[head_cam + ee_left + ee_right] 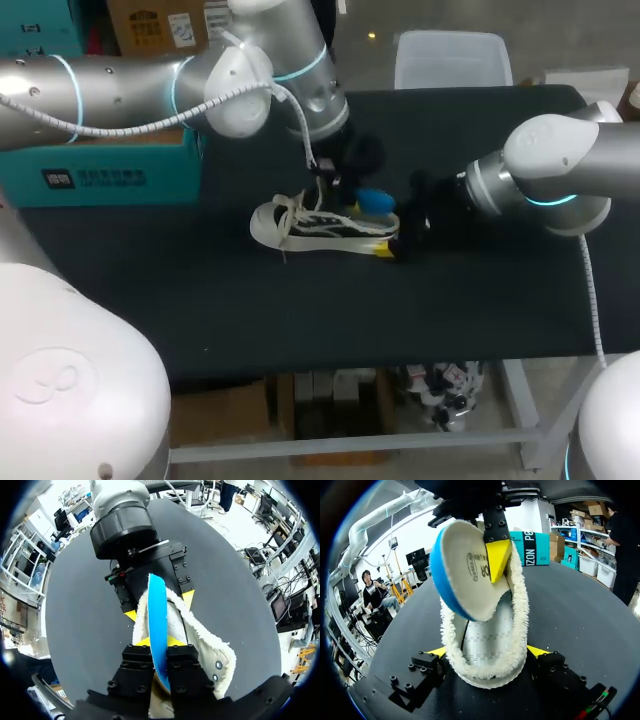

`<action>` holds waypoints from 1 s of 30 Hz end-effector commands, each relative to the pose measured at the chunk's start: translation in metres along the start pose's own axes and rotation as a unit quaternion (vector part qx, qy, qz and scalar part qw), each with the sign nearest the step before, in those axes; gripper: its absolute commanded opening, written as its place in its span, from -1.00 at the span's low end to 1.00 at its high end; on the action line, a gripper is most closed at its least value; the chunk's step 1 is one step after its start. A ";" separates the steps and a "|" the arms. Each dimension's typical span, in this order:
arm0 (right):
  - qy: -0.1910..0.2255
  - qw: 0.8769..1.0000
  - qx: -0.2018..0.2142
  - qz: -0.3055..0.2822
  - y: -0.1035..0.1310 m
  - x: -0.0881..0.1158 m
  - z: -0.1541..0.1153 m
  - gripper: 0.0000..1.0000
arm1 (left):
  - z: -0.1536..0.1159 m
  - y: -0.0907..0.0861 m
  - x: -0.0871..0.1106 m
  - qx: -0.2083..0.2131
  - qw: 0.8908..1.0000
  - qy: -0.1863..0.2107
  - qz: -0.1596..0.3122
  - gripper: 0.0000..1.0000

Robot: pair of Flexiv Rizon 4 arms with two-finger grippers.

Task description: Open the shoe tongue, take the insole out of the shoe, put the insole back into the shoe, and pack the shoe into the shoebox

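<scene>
A black-and-white shoe (310, 228) with a white heel lies on its sole mid-table, toe pointing left. Its fleece-lined opening (200, 635) faces up. My left gripper (159, 641) hovers over the opening and is shut on the blue-backed insole (157, 615), which stands on edge, half out of the shoe. In the right wrist view the insole (470, 575) curls upward, white face showing, with one of the left gripper's fingertips (497, 557) pressed on it. My right gripper (487, 651) stands wide at the heel, one finger pressed against each side of the shoe (520, 605).
A teal shoebox (110, 170) stands at the back left of the black table (200, 300), behind my left arm. A clear plastic bin (452, 60) is at the far edge. The front of the table is bare cloth.
</scene>
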State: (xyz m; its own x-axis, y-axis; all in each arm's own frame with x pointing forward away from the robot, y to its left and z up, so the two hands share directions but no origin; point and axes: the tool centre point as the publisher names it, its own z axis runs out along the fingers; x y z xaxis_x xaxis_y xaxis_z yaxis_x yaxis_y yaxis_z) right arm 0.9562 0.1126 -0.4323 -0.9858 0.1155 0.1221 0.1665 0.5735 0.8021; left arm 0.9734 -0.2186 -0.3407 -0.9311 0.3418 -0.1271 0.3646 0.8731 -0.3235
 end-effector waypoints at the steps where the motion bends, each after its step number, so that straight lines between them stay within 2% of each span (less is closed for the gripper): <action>1: 0.002 1.000 -0.001 0.000 -0.006 0.001 0.007 -1.00 | -0.023 0.001 0.006 0.046 0.999 0.003 0.004 -1.00; 15: 0.002 1.000 -0.001 0.000 -0.006 0.001 0.007 -1.00 | -0.074 -0.033 0.012 0.181 0.982 0.034 0.028 -1.00; 16: 0.002 1.000 -0.001 0.000 -0.006 0.001 0.007 -0.75 | -0.077 -0.035 0.012 0.185 0.982 0.033 0.029 -1.00; 17: 0.002 1.000 -0.001 0.000 -0.006 0.001 0.007 -0.29 | -0.079 -0.038 0.013 0.190 0.981 0.034 0.031 -1.00; 19: 0.002 1.000 -0.001 0.000 -0.006 0.001 0.007 1.00 | -0.086 -0.042 0.015 0.199 0.979 0.033 0.034 -1.00; 30: 0.002 1.000 -0.001 0.000 -0.006 0.001 0.007 1.00 | -0.134 -0.067 0.030 0.265 0.962 0.026 0.068 -1.00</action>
State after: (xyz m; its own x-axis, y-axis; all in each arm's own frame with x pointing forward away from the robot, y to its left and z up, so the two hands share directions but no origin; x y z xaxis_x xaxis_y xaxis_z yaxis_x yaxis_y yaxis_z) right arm 0.9545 0.1135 -0.4328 -0.9858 0.1160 0.1212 0.1661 0.5738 0.8019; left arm 0.9280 -0.2290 -0.2030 -0.8672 0.4765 -0.1445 0.4146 0.5304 -0.7394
